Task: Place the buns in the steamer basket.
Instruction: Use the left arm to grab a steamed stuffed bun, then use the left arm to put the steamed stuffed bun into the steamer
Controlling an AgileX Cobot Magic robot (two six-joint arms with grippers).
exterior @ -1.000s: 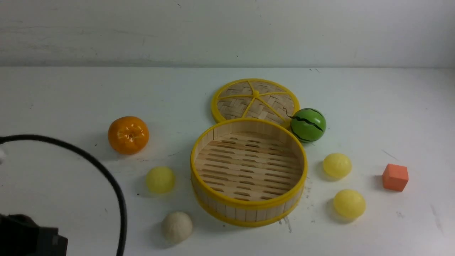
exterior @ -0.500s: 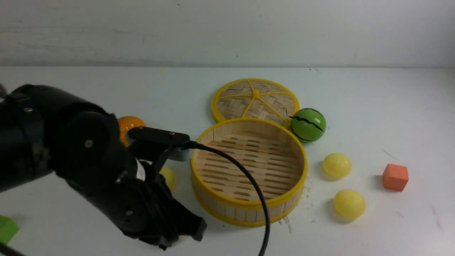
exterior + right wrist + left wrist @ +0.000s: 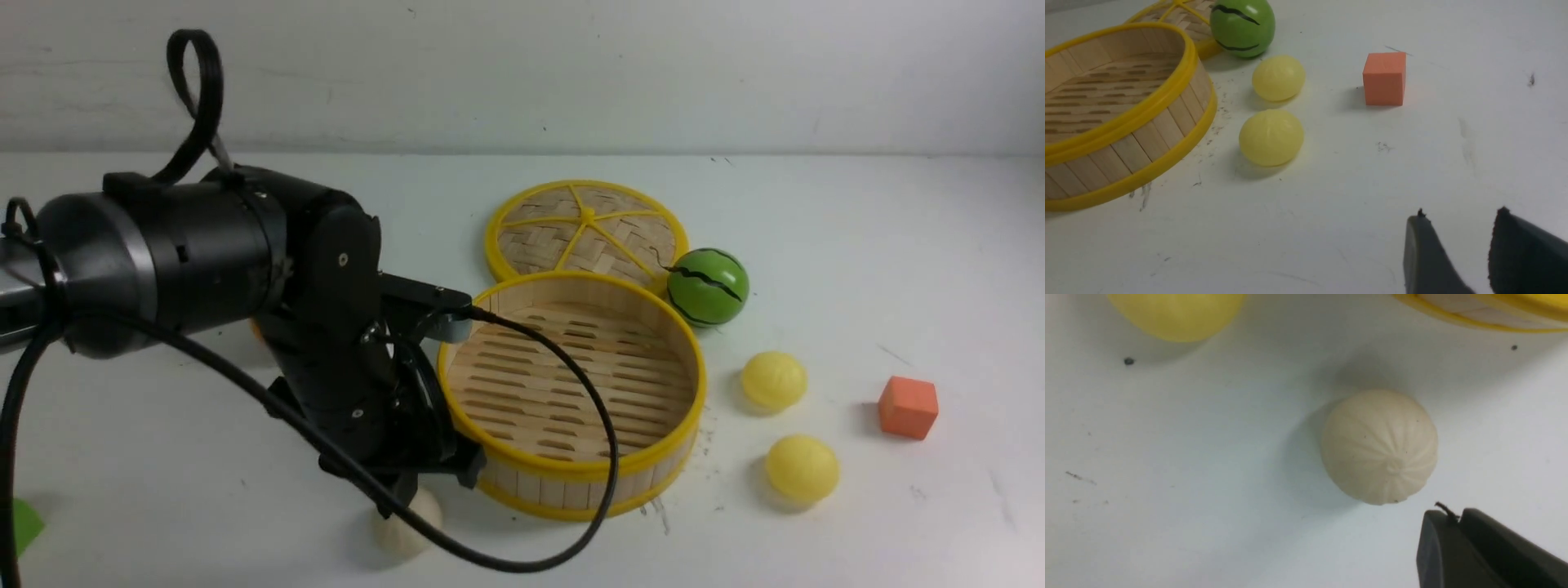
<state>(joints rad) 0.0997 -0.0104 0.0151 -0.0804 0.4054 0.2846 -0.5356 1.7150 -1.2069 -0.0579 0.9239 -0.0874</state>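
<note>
Front view: picking comes first; the beige bun (image 3: 397, 536) sits at the basket's (image 3: 563, 468) eight o'clock. Left claw (image 3: 1451, 514) is empty, its gap unclear; right claw (image 3: 1461, 212) stands open. Next, the left should align, spread and lower

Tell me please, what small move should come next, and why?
Probably open the left hand wider and bring it over the beige bun. Its fingertips look nearly together beside that bun, not around it, and the steamer basket holds no bun yet.
</note>
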